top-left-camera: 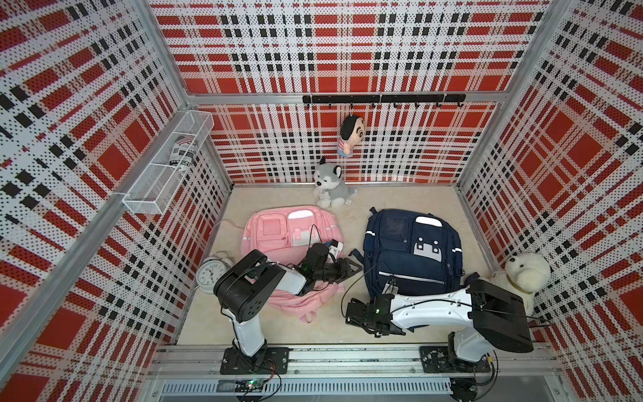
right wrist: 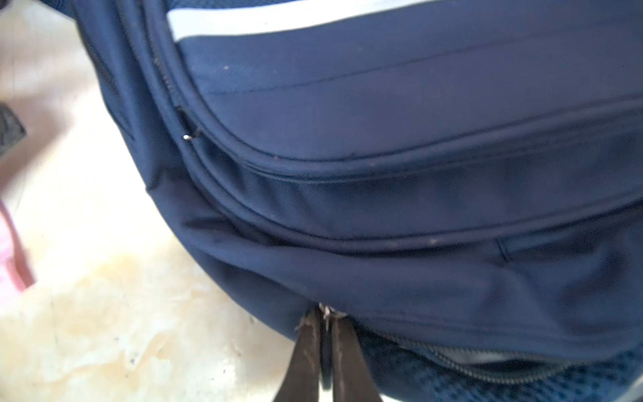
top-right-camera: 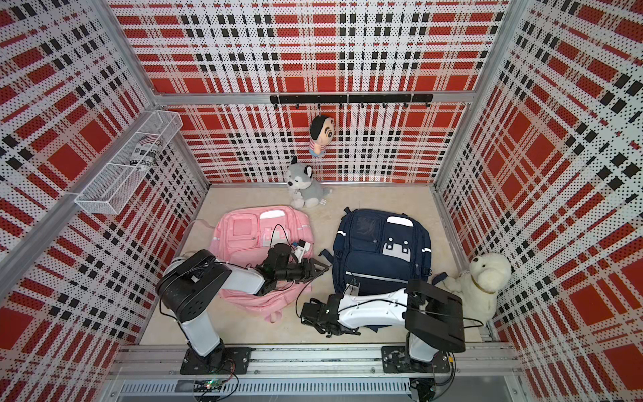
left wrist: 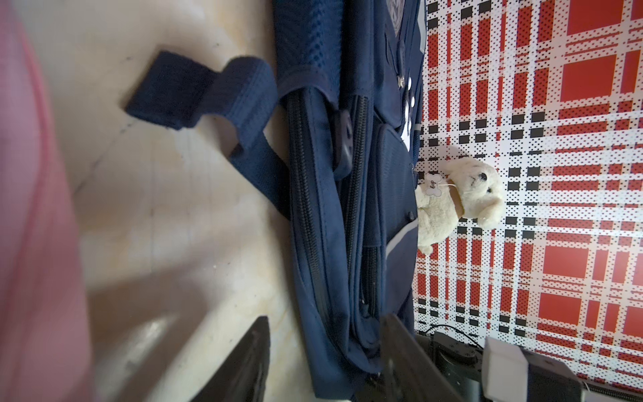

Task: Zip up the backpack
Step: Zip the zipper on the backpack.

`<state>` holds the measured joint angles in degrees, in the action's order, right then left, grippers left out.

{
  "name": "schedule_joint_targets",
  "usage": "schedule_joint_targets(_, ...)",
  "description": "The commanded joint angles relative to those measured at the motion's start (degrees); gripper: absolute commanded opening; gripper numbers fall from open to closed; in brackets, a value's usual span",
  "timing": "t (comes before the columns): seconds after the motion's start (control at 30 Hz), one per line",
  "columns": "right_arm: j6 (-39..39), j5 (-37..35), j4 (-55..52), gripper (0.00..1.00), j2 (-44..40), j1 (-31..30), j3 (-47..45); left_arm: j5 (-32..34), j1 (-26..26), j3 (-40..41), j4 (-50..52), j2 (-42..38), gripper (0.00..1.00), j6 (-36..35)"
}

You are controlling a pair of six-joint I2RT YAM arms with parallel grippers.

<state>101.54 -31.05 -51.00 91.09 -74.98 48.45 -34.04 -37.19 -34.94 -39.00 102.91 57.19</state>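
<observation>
Pinching the metal zipper pull (right wrist: 326,309) of the navy fabric backpack (right wrist: 382,139), right end effector (right wrist: 325,320) should next drag it closed (left end effector (left wrist: 325,318) spread).

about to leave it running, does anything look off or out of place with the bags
Yes: the navy backpack has a zipper gaping open along its edge nearest the robot, by the right gripper, whose jaws are shut on what looks like its pull. Nothing appears spilled or damaged.
</observation>
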Motion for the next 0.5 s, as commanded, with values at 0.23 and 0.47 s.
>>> schedule_joint_targets(0.23, -5.7, 5.4, 0.7, 0.0, -6.8, -0.5, -4.7, 2.3, -5.6, 3.6, -0.7, -3.7, 0.54, 2.5)
schedule_joint_targets(0.47, -12.7, 1.0, 3.1, 0.0, -16.0, -0.6, -5.7, 6.1, -8.6, 4.8, 4.3, -9.2, 0.55, 3.0)
